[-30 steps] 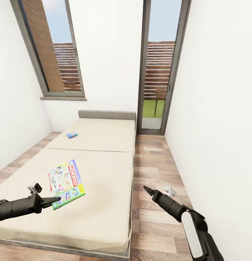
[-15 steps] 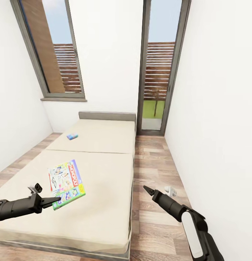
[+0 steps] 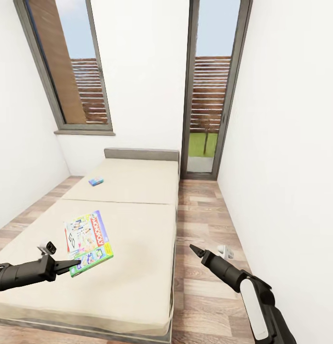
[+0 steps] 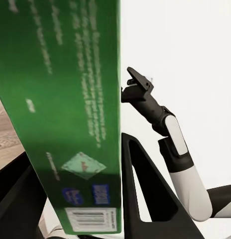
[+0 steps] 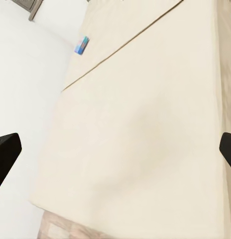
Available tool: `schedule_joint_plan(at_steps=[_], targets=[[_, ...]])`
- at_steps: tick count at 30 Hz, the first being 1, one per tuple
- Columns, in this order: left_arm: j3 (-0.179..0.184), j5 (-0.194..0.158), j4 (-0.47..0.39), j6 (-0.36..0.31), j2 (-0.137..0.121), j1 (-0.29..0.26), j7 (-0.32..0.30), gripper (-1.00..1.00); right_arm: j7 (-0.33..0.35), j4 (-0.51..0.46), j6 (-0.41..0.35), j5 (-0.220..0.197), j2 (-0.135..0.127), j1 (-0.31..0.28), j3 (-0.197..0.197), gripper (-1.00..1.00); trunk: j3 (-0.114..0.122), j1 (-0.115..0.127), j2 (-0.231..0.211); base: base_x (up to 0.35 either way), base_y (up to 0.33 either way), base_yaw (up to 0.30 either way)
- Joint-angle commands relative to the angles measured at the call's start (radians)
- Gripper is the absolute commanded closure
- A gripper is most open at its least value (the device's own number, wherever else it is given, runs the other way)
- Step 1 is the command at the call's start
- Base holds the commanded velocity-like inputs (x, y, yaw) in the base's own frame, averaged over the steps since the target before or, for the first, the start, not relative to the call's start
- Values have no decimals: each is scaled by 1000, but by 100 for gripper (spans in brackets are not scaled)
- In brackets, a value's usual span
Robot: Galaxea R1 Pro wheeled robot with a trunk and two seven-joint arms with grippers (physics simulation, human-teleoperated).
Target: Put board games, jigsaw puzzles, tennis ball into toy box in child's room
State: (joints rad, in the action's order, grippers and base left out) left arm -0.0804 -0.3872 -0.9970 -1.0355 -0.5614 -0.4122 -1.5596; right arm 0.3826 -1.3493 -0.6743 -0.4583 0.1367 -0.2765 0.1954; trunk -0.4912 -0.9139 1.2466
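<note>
Held Monopoly [image 3: 88, 242] clamped in left jaws [image 3: 76, 263] over bed [image 3: 138, 267]; right jaws [image 3: 192, 248] spread, empty. Next: carrying to toy box.

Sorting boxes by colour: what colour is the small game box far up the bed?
Blue, the small game box near the headboard; clearest in the right wrist view.

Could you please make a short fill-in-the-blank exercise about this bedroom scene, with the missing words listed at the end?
1. The left gripper is shut on the edge of the ____ game box.
2. The small blue box lies on the ____, near the headboard.
3. The right gripper holds ____.
4. The floor is made of ____ planks.

Missing words: Monopoly; bed; nothing; wood
</note>
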Motion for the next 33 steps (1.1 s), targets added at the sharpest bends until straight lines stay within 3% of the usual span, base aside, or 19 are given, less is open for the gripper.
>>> schedule_joint_plan(at_steps=[1,20,33], targets=[[1,0,0,-11,0,0,-3,100,3,-1,-8,-2,1,-1,4,-100,2,4,-7,0,0,0],[1,0,0,-11,-2,0,-3,100,2,1,-8,-3,1,-1,4,-100,61,77,-140,0,0,0],[0,1,0,-11,-3,0,-4,100,1,1,-12,-3,-1,-1,5,-100,84,127,-231,0,0,0]])
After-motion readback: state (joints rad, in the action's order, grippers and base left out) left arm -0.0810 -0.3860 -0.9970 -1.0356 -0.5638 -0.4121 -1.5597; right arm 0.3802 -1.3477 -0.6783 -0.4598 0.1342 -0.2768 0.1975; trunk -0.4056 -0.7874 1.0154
